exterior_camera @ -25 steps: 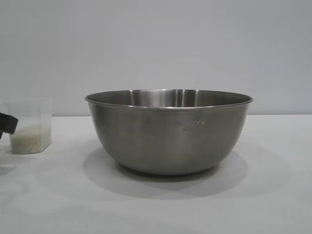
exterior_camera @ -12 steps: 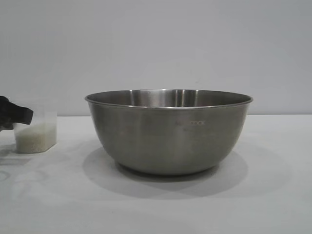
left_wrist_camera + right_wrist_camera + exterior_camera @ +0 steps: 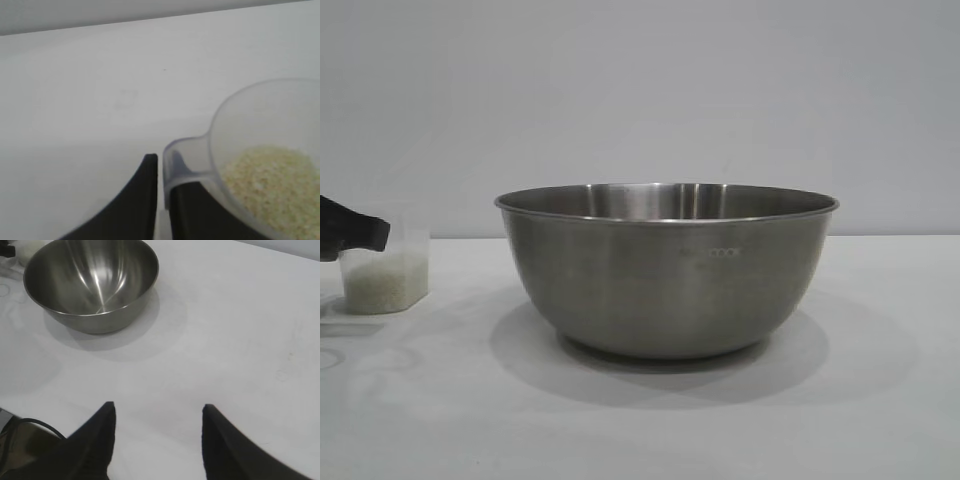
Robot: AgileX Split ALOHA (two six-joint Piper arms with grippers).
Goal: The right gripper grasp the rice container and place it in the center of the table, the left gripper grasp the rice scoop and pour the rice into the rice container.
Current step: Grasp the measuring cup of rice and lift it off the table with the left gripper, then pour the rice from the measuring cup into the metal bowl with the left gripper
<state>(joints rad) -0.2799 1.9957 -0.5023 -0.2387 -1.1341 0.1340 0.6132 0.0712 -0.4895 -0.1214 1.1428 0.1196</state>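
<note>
Fingers of your left gripper (image 3: 161, 172) are pressed together on the flat lip tab of the rice scoop (image 3: 260, 165); the left wrist view shows the two black tips nearly meeting with that thin frosted tab pinched between them, something you cannot make out from outside. In that same view the rice (image 3: 270, 180) lies as a pale heap in the bottom of the cup, and bare white table (image 3: 100, 100) stretches beyond it. From the exterior view you get only a black sliver of the left gripper (image 3: 350, 235) at the picture's left edge, against the upper side of the rice scoop (image 3: 385, 262), with the rice (image 3: 382, 282) filling its lower part; whether the cup's base touches the table (image 3: 640, 420) you cannot tell from here. The rice container (image 3: 665, 270) stands upright in the middle of the table, well apart from the scoop, its "COOK" lettering facing that camera. Your right gripper (image 3: 157, 412) appears only in its own wrist view: its fingers are spread with nothing between them, hanging over bare table (image 3: 225, 330) well away from the rice container (image 3: 92, 282), whose shiny empty inside that view looks down into, which the level exterior view does not show.
</note>
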